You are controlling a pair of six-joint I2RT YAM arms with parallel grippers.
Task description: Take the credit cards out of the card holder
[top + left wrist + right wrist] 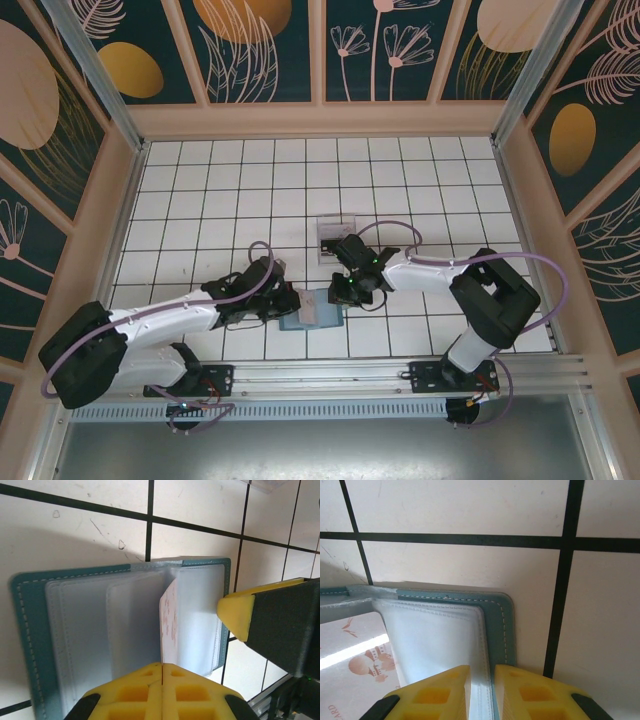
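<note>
The teal card holder (27, 630) lies open on the tiled floor, its clear sleeves fanned out. A pale credit card (169, 622) with reddish print stands on edge out of a sleeve, and my left gripper (162, 666) is shut on its near edge. From above, the left gripper (291, 303) sits at the left side of the card holder (312, 318). My right gripper (482, 677) is part open over the right edge of the card holder (506, 625), not pinching it. The same credit card (355, 665) appears at lower left there. The right gripper (343, 296) meets the holder from the right.
A clear plastic tray (335, 232) stands just behind the two grippers. The right gripper's yellow fingertip (237, 612) is close beside the held card in the left wrist view. White tiled floor (230, 190) stretches behind and to both sides, bounded by wooden walls.
</note>
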